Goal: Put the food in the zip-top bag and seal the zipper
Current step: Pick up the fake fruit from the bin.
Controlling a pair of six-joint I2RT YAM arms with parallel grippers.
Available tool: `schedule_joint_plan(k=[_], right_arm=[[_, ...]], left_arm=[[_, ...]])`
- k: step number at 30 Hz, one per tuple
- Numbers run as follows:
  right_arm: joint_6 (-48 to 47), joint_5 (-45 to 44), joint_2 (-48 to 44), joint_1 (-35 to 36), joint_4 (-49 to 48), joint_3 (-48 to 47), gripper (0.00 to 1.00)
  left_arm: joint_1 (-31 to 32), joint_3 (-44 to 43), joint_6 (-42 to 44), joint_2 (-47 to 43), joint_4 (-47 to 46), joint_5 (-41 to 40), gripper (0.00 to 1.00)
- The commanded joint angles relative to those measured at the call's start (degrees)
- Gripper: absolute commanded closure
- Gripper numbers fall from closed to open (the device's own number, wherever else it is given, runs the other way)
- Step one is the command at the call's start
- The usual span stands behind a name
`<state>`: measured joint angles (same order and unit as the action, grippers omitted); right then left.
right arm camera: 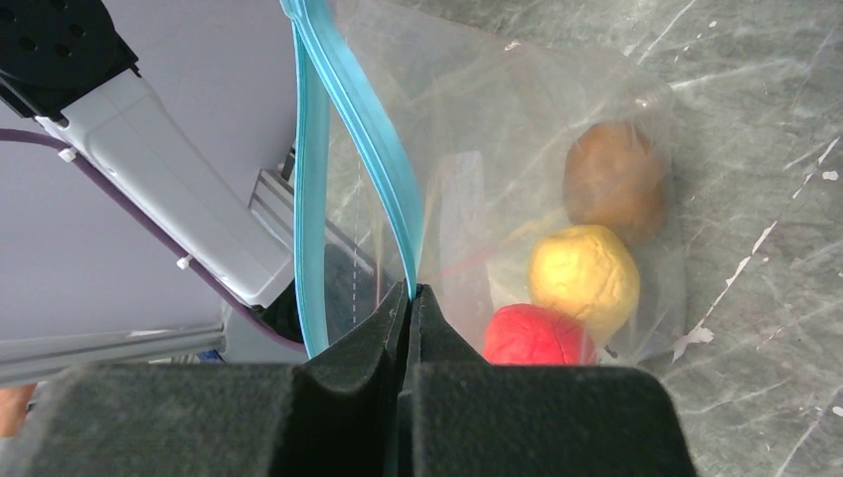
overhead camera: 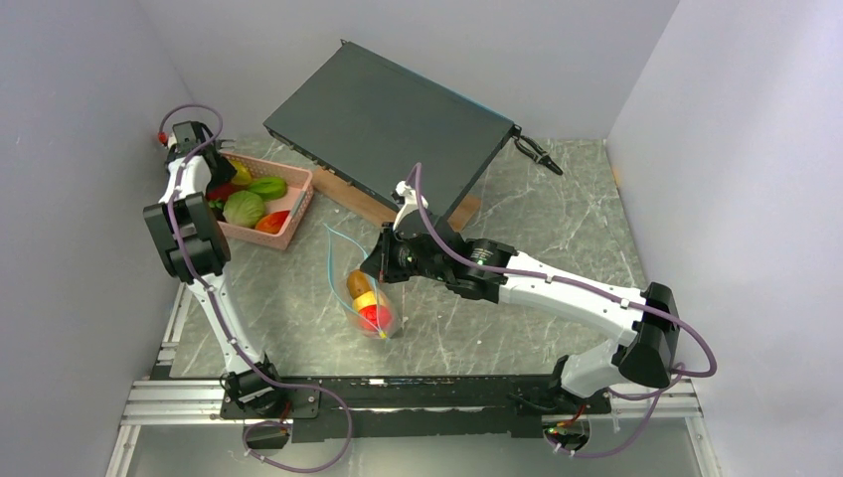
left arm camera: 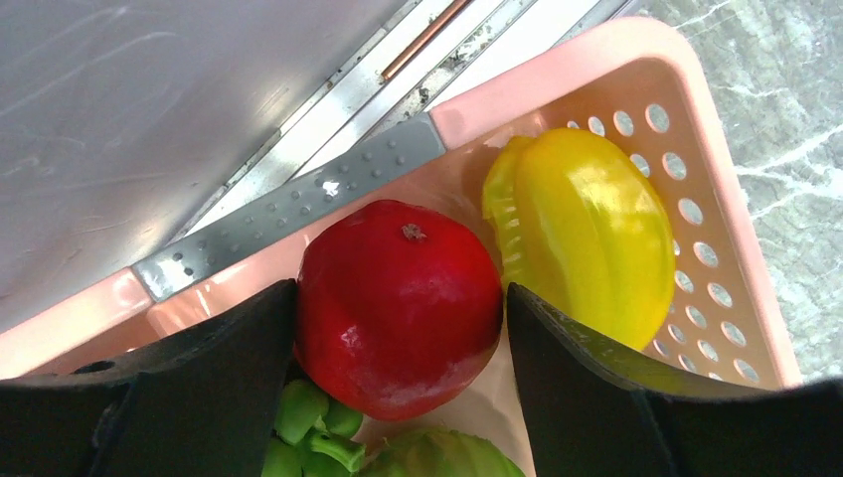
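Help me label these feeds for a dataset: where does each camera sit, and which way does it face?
Top external: above and behind the robot, looking down at the table; left arm and right arm show.
Left wrist: on the left arm, looking down into the basket; left gripper flanks a red fruit.
Right wrist: on the right arm, looking along the right gripper, shut on the bag mouth.
Shared: top and left wrist, the basket; top and right wrist, the bag.
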<state>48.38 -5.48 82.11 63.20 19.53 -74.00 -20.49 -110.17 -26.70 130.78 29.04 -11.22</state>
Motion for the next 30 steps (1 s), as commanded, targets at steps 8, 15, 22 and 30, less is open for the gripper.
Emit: schedule_joint_plan(k=[8, 15, 22, 30], right_arm=[[0.1, 0.1, -1.2, 0.2, -3.4, -0.6, 1.00], [0.5, 1.1, -1.8, 0.3, -4.9, 0.7, 1.00], [0.5, 0.0, -2.9, 0.2, -5.6, 2.7, 1.00], [0.5, 0.0, -3.3, 0.3, -6.5, 3.9, 1.00]], left_arm=[[0.2, 14.1, -4.7, -8.3, -0.6, 2.2, 0.39], [1.0, 27.5, -5.6, -17.8, -4.4, 2.0, 0.42], [1.3, 31.6, -5.4, -25.1, -3.4, 4.2, 0.43], [1.2, 36.5, -4.3, -35.3, -1.6, 8.6, 0.48]])
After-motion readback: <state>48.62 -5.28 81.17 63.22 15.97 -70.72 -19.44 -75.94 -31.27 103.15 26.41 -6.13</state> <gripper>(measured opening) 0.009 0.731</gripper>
